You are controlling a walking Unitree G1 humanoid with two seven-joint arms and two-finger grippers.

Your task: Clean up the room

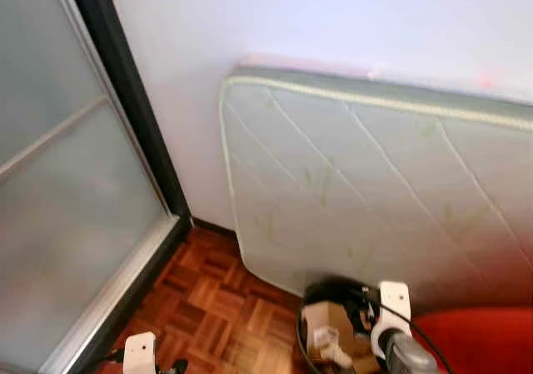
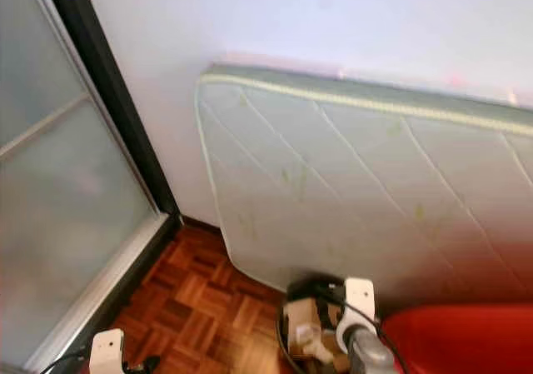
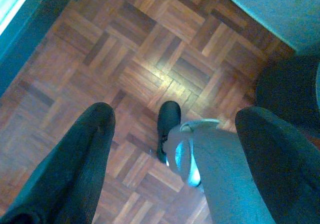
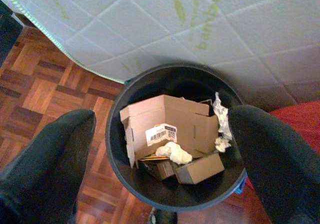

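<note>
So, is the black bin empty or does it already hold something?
Not empty. The black bin holds a cardboard box with a barcode label, smaller boxes and crumpled paper, seen between the open right gripper fingers.

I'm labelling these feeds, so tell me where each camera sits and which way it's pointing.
Eye views: head, facing down at mattress, wall; right arm shows.
Left wrist: faces down at parquet floor between open fingers.
Right wrist: above the black bin of cardboard boxes, fingers apart.
Shared: bin, mattress.

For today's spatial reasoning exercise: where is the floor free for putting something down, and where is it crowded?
Free: the parquet floor between the sliding door frame and the leaning mattress. Crowded: the black bin below the mattress, packed with cardboard boxes.
</note>
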